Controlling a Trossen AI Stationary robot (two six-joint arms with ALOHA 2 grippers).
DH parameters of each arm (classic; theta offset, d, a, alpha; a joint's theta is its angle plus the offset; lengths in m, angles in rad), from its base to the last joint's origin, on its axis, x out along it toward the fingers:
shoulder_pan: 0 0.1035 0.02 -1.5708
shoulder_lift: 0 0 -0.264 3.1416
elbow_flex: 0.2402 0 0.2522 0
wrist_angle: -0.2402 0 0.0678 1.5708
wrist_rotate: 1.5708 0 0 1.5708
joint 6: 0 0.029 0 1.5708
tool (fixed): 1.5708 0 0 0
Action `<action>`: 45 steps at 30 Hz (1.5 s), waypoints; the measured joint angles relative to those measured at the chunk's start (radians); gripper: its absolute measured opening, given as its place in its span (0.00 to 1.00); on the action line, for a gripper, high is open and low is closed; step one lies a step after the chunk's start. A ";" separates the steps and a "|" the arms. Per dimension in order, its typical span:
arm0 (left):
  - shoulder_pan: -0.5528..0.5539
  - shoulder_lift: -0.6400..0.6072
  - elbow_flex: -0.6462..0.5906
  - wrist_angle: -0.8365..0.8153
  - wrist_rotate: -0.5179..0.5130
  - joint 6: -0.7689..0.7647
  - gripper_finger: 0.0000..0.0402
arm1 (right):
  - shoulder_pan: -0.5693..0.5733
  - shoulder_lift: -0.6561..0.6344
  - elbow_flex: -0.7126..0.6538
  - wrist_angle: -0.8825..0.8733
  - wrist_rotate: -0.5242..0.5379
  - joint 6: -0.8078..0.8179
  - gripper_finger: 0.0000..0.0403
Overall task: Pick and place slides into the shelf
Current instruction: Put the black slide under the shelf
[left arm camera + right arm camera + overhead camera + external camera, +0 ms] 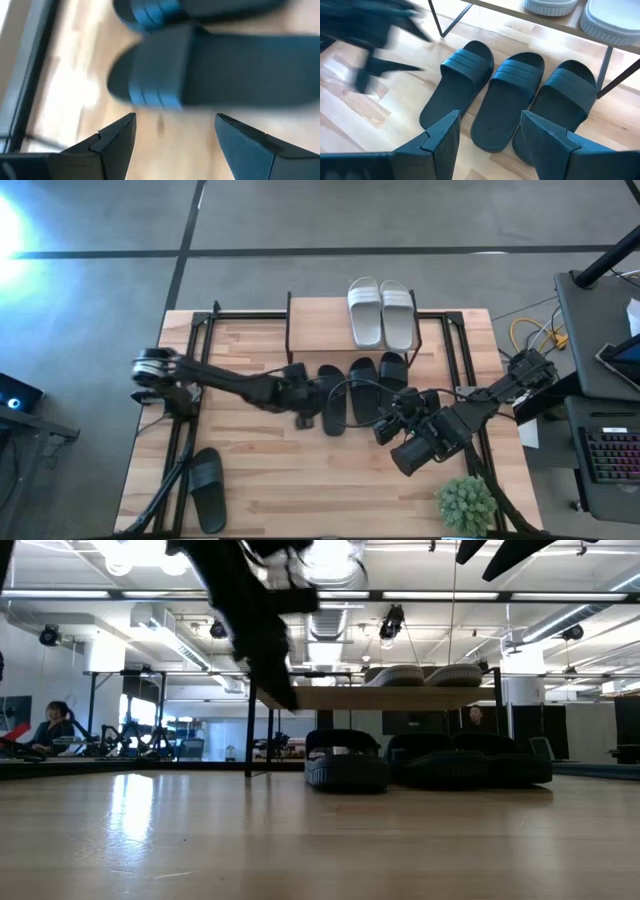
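Two white slides with ribbed straps sit side by side on the light wood plank top of the shelf, a low rack on thin black metal legs at the far side of the pale, grained wooden table. Below that plank, three matte black slides with grooved wide straps lie in a row, toes under the shelf and heels out toward the table's middle. A fourth black slide lies alone near the table's front left corner, well apart from the rest. The left gripper hovers low beside the leftmost of the three, its dark wedge-shaped fingers spread with nothing between them. The right gripper hangs just behind the heels of the row, fingers likewise parted and empty. A bushy green potted plant stands at the front right corner
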 joint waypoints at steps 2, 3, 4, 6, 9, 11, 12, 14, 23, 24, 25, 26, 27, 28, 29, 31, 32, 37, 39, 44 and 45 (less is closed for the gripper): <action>-0.049 -0.075 -0.013 -0.139 0.006 -0.059 0.64 | 0.000 0.000 -0.001 -0.001 0.000 0.000 0.50; -0.079 -0.105 -0.023 -0.224 0.007 -0.100 0.63 | 0.000 0.000 -0.002 -0.001 0.001 0.000 0.50; -0.114 -0.133 -0.031 -0.308 0.018 -0.151 0.63 | 0.000 0.000 -0.002 0.000 0.002 -0.002 0.50; -0.198 -0.175 -0.039 -0.507 0.078 -0.286 0.61 | 0.000 0.001 -0.003 -0.001 0.010 -0.005 0.50; -0.351 -0.242 -0.041 -0.733 0.174 -0.548 0.59 | 0.000 0.001 -0.004 -0.001 0.026 -0.007 0.50; -0.467 -0.293 -0.041 -0.786 0.195 -0.711 0.57 | 0.000 0.001 -0.005 -0.001 0.030 -0.024 0.50; -0.523 -0.317 -0.039 -0.785 0.196 -0.775 0.57 | 0.000 0.001 -0.006 -0.001 0.033 -0.034 0.50; -0.642 -0.351 -0.037 -0.762 0.192 -0.878 0.57 | -0.001 0.001 -0.008 -0.001 0.042 -0.049 0.50; -1.030 -0.219 -0.014 -0.759 0.242 -1.344 0.57 | -0.014 0.001 -0.019 -0.001 0.052 -0.095 0.50; -1.049 -0.184 -0.001 -0.762 0.256 -1.368 0.57 | -0.014 0.001 -0.022 0.000 0.053 -0.095 0.50; -1.062 -0.149 0.015 -0.769 0.269 -1.380 0.57 | -0.017 0.001 -0.025 -0.001 0.053 -0.095 0.50; -1.069 -0.115 0.034 -0.779 0.283 -1.382 0.57 | -0.018 0.001 -0.029 -0.001 0.052 -0.095 0.50; -1.073 -0.081 0.053 -0.789 0.290 -1.382 0.57 | -0.020 0.001 -0.033 -0.001 0.052 -0.095 0.50; -1.074 -0.046 0.071 -0.806 0.289 -1.382 0.57 | -0.022 0.001 -0.038 -0.001 0.052 -0.095 0.50; -1.075 -0.015 0.086 -0.819 0.290 -1.383 0.57 | -0.023 0.001 -0.042 0.000 0.051 -0.094 0.50; -1.075 0.036 0.102 -0.851 0.303 -1.395 0.57 | -0.027 0.001 -0.051 0.000 0.051 -0.082 0.50; -1.076 0.055 0.105 -0.856 0.308 -1.418 0.57 | -0.029 0.001 -0.054 0.000 0.048 -0.078 0.50; -1.076 0.124 0.071 -0.847 0.312 -1.578 0.57 | -0.035 0.001 -0.062 0.002 0.044 -0.075 0.50; -1.074 0.140 0.030 -0.847 0.318 -1.613 0.56 | -0.040 0.001 -0.062 0.003 0.044 -0.075 0.50; -1.060 0.141 -0.082 -0.813 0.339 -1.606 0.42 | -0.046 0.001 -0.062 0.003 0.036 -0.076 0.50; -1.058 0.134 -0.098 -0.798 0.339 -1.591 0.37 | -0.046 0.001 -0.062 0.002 0.026 -0.075 0.50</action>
